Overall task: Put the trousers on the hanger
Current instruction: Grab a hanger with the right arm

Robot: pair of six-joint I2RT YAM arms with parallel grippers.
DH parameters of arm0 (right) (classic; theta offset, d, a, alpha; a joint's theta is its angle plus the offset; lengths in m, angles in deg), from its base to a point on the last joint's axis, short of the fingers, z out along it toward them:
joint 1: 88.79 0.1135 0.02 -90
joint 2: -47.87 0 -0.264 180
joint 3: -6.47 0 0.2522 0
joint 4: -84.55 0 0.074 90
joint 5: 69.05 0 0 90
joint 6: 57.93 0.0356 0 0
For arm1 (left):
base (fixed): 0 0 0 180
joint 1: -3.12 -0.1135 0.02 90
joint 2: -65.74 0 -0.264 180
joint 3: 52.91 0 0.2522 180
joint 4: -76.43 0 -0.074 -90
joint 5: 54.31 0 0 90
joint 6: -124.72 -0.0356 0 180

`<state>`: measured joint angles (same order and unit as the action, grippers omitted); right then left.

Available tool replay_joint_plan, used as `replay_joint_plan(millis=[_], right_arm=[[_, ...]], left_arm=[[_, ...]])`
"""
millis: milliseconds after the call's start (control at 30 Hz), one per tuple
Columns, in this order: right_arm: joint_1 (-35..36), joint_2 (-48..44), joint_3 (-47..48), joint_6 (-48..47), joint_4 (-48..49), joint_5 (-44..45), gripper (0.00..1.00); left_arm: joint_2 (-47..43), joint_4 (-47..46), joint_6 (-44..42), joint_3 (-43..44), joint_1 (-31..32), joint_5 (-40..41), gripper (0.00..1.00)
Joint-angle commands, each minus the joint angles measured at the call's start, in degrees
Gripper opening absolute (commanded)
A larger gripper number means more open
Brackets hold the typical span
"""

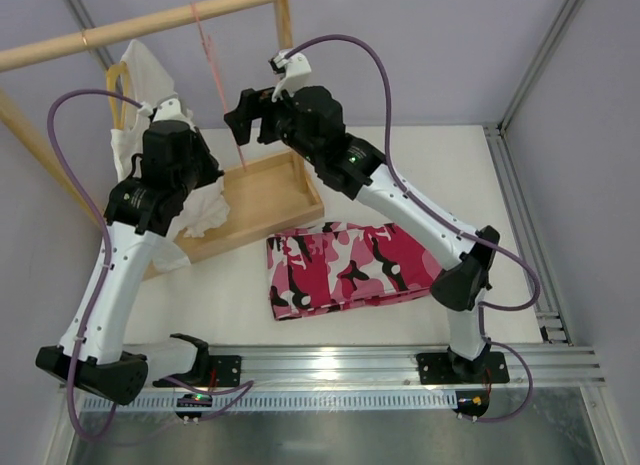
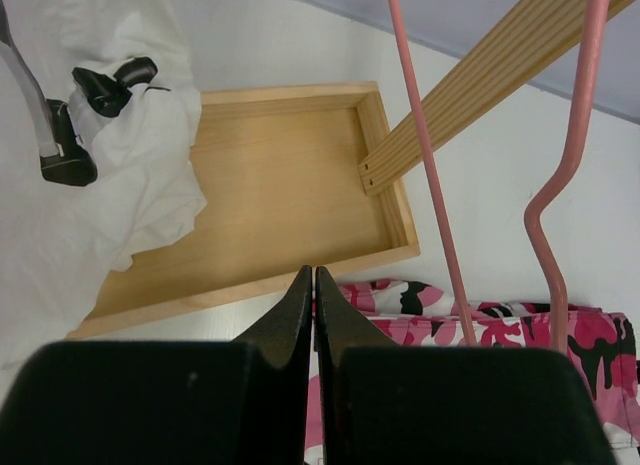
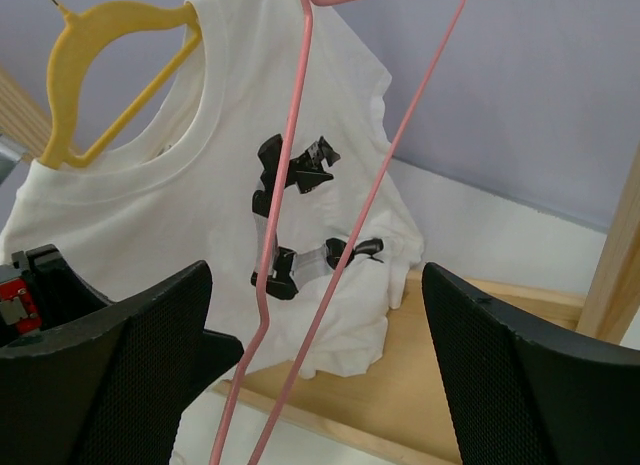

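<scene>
The trousers point(image 1: 350, 268), in pink, white and black camouflage, lie folded on the table in front of the wooden tray. The hanger point(image 1: 213, 60), thin pale-pink wire, hangs from the wooden rail. My right gripper point(image 1: 247, 117) is raised beside it and open. In the right wrist view the hanger's wires point(image 3: 290, 235) run down through the gap of the right gripper point(image 3: 320, 325), touching neither finger. My left gripper point(image 2: 314, 285) is shut on nothing, high over the tray's front edge, with the trousers point(image 2: 500, 325) and the hanger point(image 2: 430, 175) to its right.
A shallow wooden tray point(image 1: 270, 190) forms the rack's base, with a wooden post point(image 2: 480, 75) rising from it. A white T-shirt point(image 3: 200, 185) with black print hangs on a yellow hanger point(image 3: 90, 75) at the left and drapes into the tray.
</scene>
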<state>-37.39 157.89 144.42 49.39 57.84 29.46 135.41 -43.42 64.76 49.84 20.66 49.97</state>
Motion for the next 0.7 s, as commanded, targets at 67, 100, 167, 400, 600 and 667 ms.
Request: replay_joint_plan(millis=[67,100,167,400,600,667], right_arm=[[0.55,4.06,6.77,-6.15,0.30,0.98,0.84],[0.46,4.15,6.43,-6.51,0.29,1.41,0.84],[0.55,3.98,5.55,-6.86,1.25,1.33,0.84],[0.99,6.17,5.81,-9.32,0.56,3.00,0.65],[0.90,8.28,8.27,-9.76,0.47,3.09,0.51],[0.90,8.90,8.97,-9.76,0.73,3.09,0.46]], left_arm=[[-1.73,-1.83,0.02,-2.24,-0.40,-1.63,0.00],[-1.73,-1.83,-0.07,-2.76,-0.40,-1.54,0.00],[-1.99,-2.00,-0.16,-4.35,-0.40,-1.63,0.00],[-2.26,-2.10,0.10,-5.67,-0.66,-1.98,0.00],[-4.18,0.10,0.63,-5.93,-0.58,-4.17,0.03],[-5.07,0.72,0.72,-5.93,-0.58,-6.10,0.08]])
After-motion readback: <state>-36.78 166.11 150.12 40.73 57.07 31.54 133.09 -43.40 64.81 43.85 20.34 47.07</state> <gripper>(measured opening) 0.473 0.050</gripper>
